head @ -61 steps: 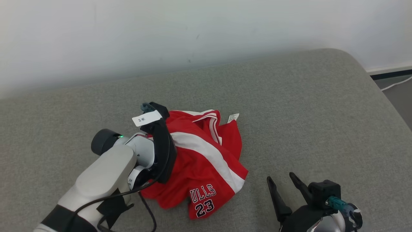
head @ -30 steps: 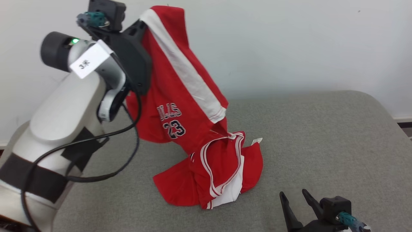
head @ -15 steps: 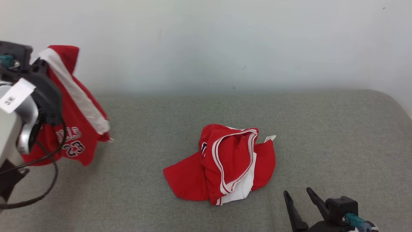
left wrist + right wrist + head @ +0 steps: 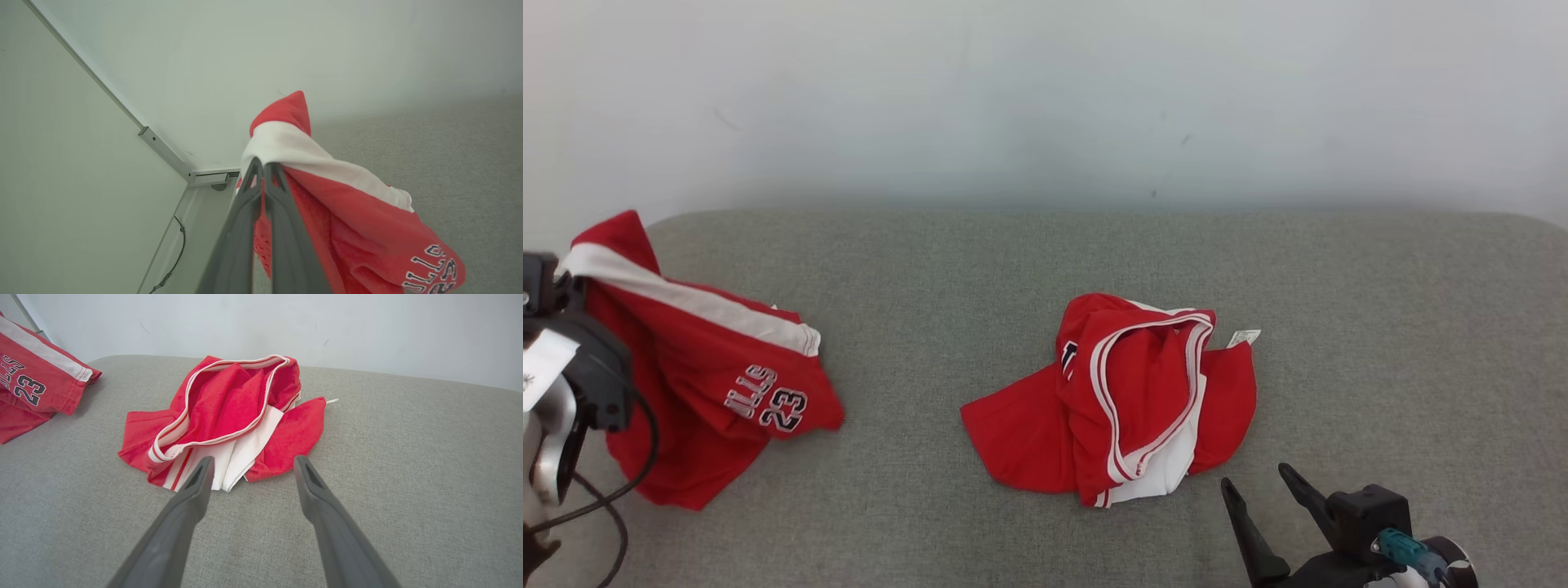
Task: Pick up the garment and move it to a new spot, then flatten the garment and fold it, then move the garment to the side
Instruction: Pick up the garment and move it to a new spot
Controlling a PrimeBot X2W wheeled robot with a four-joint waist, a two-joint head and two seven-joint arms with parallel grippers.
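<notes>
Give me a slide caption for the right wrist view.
Open right gripper faces crumpled red garment on grey cushion; numbered red garment at far left.

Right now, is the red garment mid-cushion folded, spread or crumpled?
Crumpled, not folded or spread: the red garment lies bunched on the grey cushion, layers overlapping, white-trimmed opening gaping up, white fabric poking out.

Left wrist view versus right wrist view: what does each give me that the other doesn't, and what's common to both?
Left wrist view adds: the left gripper shut on the white band of the red Bulls 23 garment, with a metal wall trim and a floor cable behind.
Right wrist view adds: the right gripper open, pointing at the crumpled red garment with white trim lying on the cushion.
Shared: the Bulls 23 garment, the grey cushion and the pale wall.
</notes>
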